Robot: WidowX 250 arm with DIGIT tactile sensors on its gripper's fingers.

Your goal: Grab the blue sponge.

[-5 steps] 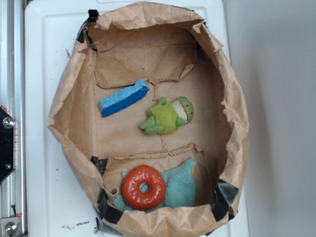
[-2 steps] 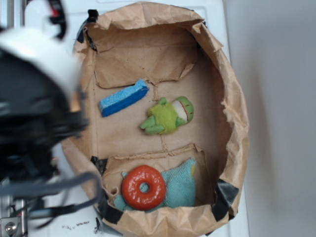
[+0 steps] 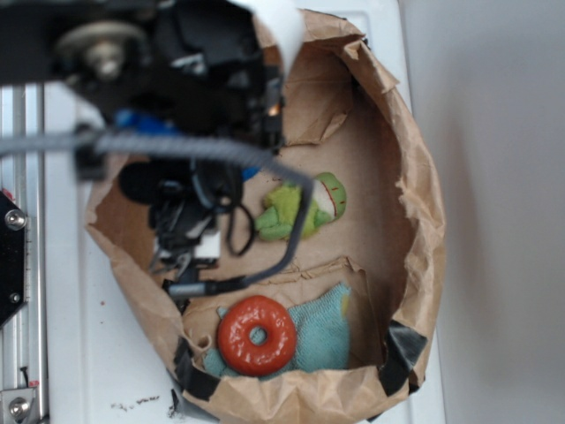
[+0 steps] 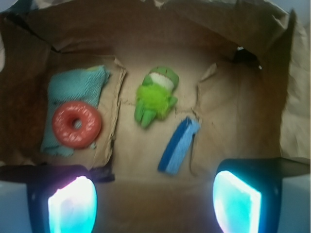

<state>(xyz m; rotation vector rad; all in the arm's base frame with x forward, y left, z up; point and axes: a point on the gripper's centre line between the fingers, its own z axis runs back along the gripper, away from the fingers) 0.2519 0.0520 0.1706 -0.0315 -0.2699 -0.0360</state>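
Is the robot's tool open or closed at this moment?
Open. In the wrist view the tool shows its two glowing fingers wide apart with nothing between them.

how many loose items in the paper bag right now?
4: blue sponge at center, green plush toy beside it, orange ring lying on the teal cloth at one end. None seem hidden.

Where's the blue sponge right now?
In the wrist view, the blue sponge lies on the paper bag's floor, just right of the green plush toy, ahead of the open claw.

Green plush toy (image 4: 156, 97) beside blue sponge (image 4: 179, 145) (apart)
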